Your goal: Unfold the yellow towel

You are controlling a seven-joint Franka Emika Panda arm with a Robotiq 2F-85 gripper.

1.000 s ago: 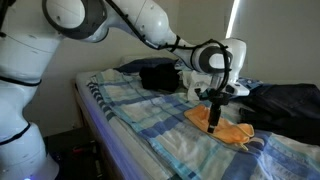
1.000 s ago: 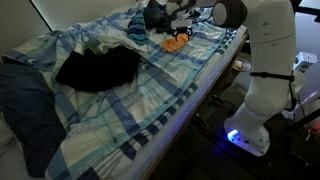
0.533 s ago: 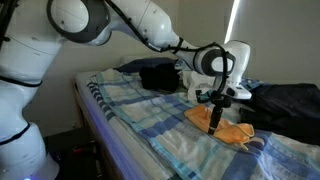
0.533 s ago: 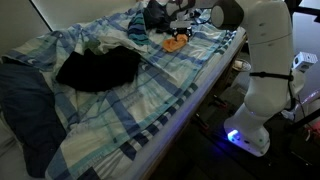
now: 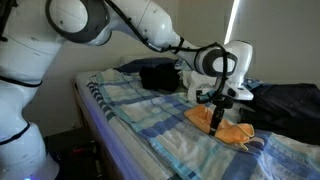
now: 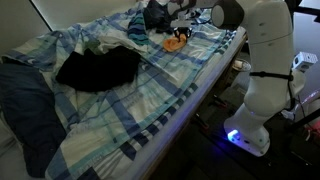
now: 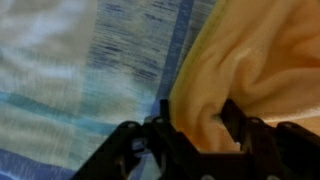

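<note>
Bedsheet (image 5: 140, 110) in plaid holds the yellow towel (image 5: 236, 131); hand (image 5: 215, 127) straddles it, grip unclear.

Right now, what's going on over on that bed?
A white robot arm reaches across a bed covered with a blue-white plaid sheet. Its tool is down on the yellow towel, which lies bunched on the sheet. In the wrist view a fold of the towel sits between the jaws, but whether they have clamped it is unclear. The towel is not yet spread out. Dark clothing lies elsewhere on the bed, untouched.
</note>
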